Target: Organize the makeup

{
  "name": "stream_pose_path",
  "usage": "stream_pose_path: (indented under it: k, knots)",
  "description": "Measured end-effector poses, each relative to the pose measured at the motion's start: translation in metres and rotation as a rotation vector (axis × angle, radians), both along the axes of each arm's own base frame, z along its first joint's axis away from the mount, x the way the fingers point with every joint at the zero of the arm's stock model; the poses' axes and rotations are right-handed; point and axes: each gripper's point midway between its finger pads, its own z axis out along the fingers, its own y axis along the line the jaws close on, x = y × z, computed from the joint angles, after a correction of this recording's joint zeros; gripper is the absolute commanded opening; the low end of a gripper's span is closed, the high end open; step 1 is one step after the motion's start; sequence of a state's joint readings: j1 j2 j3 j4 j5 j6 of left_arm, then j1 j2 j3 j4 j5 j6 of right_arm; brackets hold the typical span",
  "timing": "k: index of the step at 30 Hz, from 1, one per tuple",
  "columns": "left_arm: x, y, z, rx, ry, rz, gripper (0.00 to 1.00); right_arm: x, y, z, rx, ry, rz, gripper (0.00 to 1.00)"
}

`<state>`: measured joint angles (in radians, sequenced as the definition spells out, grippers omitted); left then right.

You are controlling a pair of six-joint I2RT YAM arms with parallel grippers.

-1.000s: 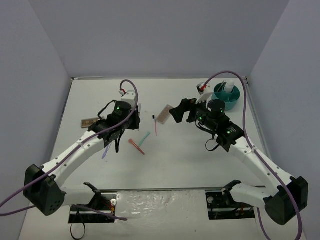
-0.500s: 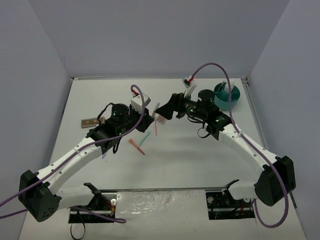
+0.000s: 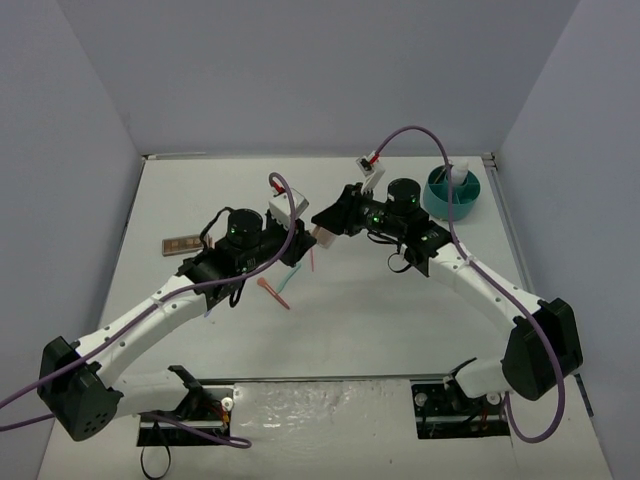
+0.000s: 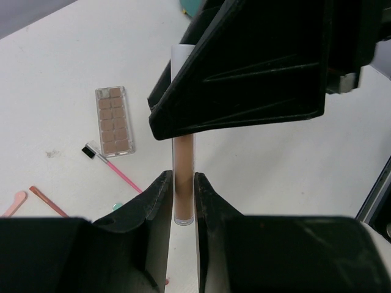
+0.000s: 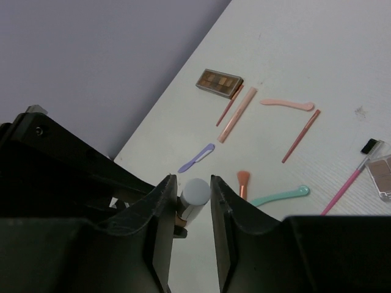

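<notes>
One tube: off the table, held in mid-air between the left gripper and the right gripper, which meet tip to tip above the middle
Left gripper: clenched on the tube's tan lower end
Right gripper: fingers flank the tube's white cap very closely (whether they press on it I cannot tell)
Tube ends: tan body toward the left gripper, white cap toward the right gripper
Palette: flat on the table below the grippers, with a pink brush (black head) just beside it
Dark palette: flat near the table's left edge, well apart from the first
Sticks: several thin pink and red ones, loose on the table near the dark palette
Lilac applicator: flat on the table
Mint applicator: flat on the table, an orange brush between it and the lilac applicator
Tub: teal, at the far right corner, a white bottle standing in it
</notes>
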<state>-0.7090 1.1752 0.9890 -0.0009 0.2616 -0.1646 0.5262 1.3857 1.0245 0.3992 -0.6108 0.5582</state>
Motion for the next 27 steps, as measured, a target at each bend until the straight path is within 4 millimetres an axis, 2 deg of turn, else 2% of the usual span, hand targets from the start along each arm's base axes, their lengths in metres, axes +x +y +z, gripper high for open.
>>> stream_pose_path:
  k: [2, 4, 7, 9, 11, 13, 17, 20, 24, 27]
  knots:
    - [0.002, -0.001, -0.003, 0.006, 0.004, 0.004, 0.01, -0.001, 0.002, 0.002, 0.004, -0.007, 0.007, 0.03]
    - [0.004, -0.001, -0.007, 0.014, 0.011, 0.008, 0.07, -0.003, 0.003, 0.002, 0.006, -0.002, 0.01, 0.0]
    - [0.006, -0.002, -0.01, 0.02, 0.015, 0.016, 0.39, -0.002, 0.002, -0.001, -0.007, -0.004, 0.004, 0.0]
    - [0.008, 0.0, -0.011, 0.022, 0.016, 0.035, 0.65, 0.0, 0.001, -0.003, -0.016, -0.009, -0.004, 0.0]
    - [0.011, 0.003, -0.012, 0.025, 0.019, 0.065, 0.82, 0.003, -0.002, -0.005, -0.031, -0.014, -0.024, 0.0]
    - [0.015, 0.008, -0.013, 0.032, 0.024, 0.099, 0.92, 0.009, -0.007, -0.008, -0.049, -0.02, -0.051, 0.0]
    - [0.021, 0.021, -0.017, 0.069, 0.048, 0.185, 0.97, 0.023, -0.02, -0.015, -0.117, -0.041, -0.133, 0.0]
    - [0.031, 0.042, -0.014, 0.102, 0.085, 0.3, 0.97, 0.046, -0.037, -0.014, -0.197, -0.086, -0.243, 0.0]
    - [0.05, 0.097, -0.009, 0.111, 0.174, 0.516, 0.97, 0.091, -0.078, -0.001, -0.312, -0.176, -0.46, 0.0]
    - [0.055, 0.148, -0.013, 0.12, 0.25, 0.678, 0.97, 0.129, -0.124, 0.003, -0.391, -0.212, -0.64, 0.0]
